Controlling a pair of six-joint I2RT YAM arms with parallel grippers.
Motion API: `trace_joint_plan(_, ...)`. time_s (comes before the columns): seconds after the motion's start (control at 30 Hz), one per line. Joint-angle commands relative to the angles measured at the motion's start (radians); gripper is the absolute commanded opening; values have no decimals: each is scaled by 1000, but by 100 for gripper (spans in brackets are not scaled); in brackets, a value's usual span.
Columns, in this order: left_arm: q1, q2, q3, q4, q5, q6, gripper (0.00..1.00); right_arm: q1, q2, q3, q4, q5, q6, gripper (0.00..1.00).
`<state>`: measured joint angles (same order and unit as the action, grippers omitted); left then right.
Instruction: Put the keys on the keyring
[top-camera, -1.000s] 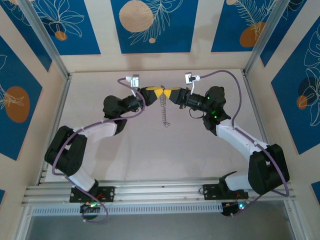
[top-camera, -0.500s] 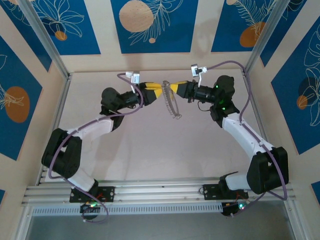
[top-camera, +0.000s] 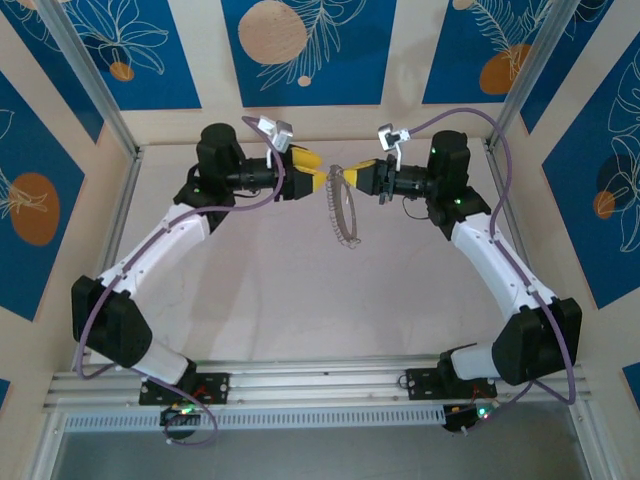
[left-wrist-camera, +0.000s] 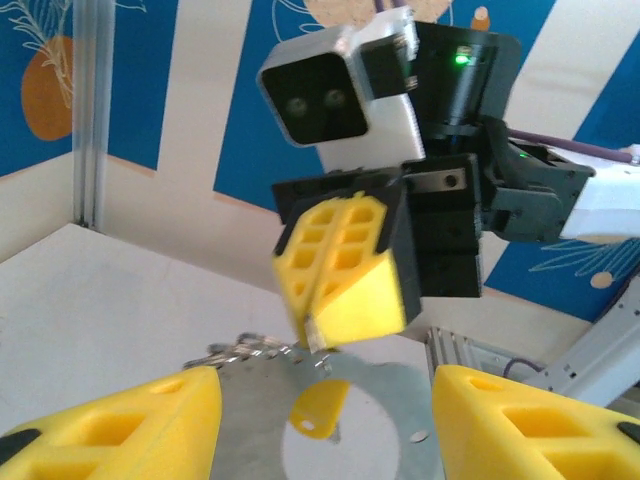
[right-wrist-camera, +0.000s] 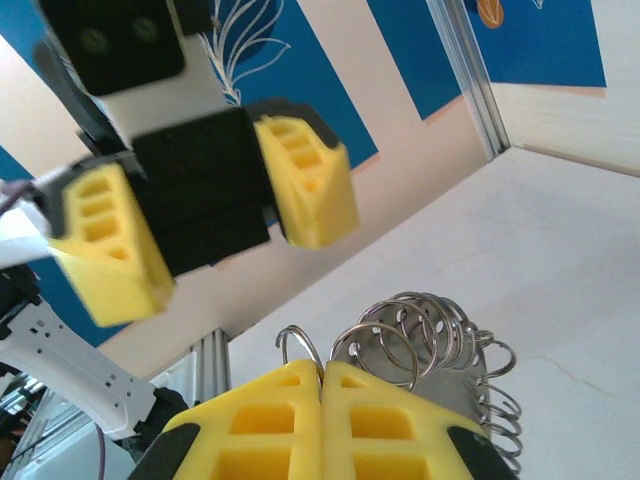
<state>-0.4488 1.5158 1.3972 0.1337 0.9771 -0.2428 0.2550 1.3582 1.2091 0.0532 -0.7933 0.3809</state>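
My right gripper (top-camera: 347, 178) (right-wrist-camera: 322, 400) is shut on the keyring (top-camera: 345, 215) (right-wrist-camera: 432, 330), a metal plate that carries several wire rings and hangs in the air above the table's far middle. It pinches one open ring (right-wrist-camera: 300, 345) at its fingertips. My left gripper (top-camera: 312, 172) (left-wrist-camera: 325, 425) faces it from the left, open, with nothing between its fingers (left-wrist-camera: 120, 430). A small yellow key (left-wrist-camera: 319, 408) sits against the plate (left-wrist-camera: 390, 400) just below the right gripper's shut fingers (left-wrist-camera: 340, 260); I cannot tell whether it hangs on a ring.
The pale table (top-camera: 300, 290) is walled by blue-and-cream panels, with metal posts (top-camera: 90, 85) at the back corners and a rail (top-camera: 320, 385) along the near edge. Both arms reach to the far middle.
My left gripper has opened. Both arms have lifted and moved farther back, and the keyring has swung with the right gripper.
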Motion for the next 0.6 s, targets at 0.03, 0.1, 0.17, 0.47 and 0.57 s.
trace_joint_plan(0.03,9,60,122,-275,84,165,58,1,20,46,-106,-7,-106,0)
trace_joint_plan(0.1,9,81,166,-333,103,192,58,4,27,50,-117,-7,-117,0)
trace_joint_plan(0.17,9,102,202,-392,109,220,56,9,30,53,-125,-8,-125,0)
trace_joint_plan(0.47,6,148,249,-475,112,253,49,41,50,72,-153,1,-149,0)
trace_joint_plan(0.57,4,155,249,-482,118,255,46,52,59,84,-162,6,-155,0)
